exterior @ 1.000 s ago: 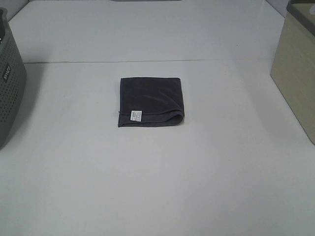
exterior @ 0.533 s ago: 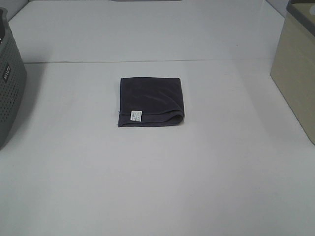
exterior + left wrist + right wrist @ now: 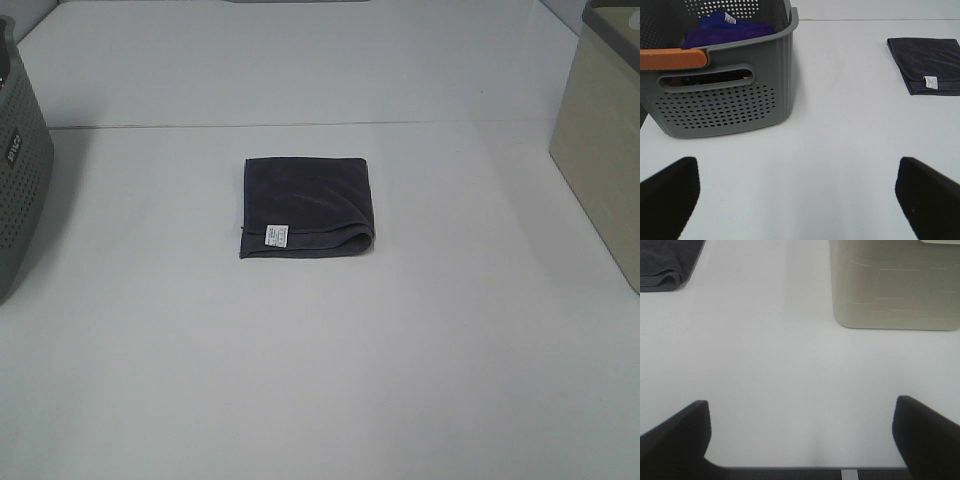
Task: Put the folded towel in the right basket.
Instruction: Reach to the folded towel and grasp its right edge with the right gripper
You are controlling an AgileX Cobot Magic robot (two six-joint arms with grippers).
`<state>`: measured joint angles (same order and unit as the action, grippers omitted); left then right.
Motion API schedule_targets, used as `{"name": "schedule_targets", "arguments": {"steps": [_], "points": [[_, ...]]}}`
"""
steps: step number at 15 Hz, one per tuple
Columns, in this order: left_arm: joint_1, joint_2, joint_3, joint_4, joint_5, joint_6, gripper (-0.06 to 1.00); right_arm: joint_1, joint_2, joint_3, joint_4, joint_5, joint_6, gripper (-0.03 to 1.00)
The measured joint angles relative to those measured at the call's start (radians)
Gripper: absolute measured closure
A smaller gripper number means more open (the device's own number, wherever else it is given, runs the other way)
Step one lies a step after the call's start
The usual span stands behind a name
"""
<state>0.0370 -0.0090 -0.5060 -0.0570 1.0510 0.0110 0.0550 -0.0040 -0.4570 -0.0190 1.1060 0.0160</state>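
A folded dark grey towel with a small white label lies flat in the middle of the white table. It also shows in the left wrist view and partly in the right wrist view. The right basket is beige and stands at the table's right edge; the right wrist view shows its wall. My left gripper is open and empty, well away from the towel. My right gripper is open and empty near the table's front edge. Neither gripper shows in the exterior view.
A grey perforated basket with an orange handle stands at the left edge; in the left wrist view it holds blue and purple cloths. A seam line crosses the white table behind the towel.
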Motion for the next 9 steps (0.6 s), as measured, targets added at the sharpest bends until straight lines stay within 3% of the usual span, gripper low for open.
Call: {"name": "schedule_targets", "arguments": {"steps": [9], "points": [[0.0,0.0,0.0,0.0,0.0,0.0,-0.05,0.0,0.0,0.0,0.003,0.0,-0.001,0.02]]}}
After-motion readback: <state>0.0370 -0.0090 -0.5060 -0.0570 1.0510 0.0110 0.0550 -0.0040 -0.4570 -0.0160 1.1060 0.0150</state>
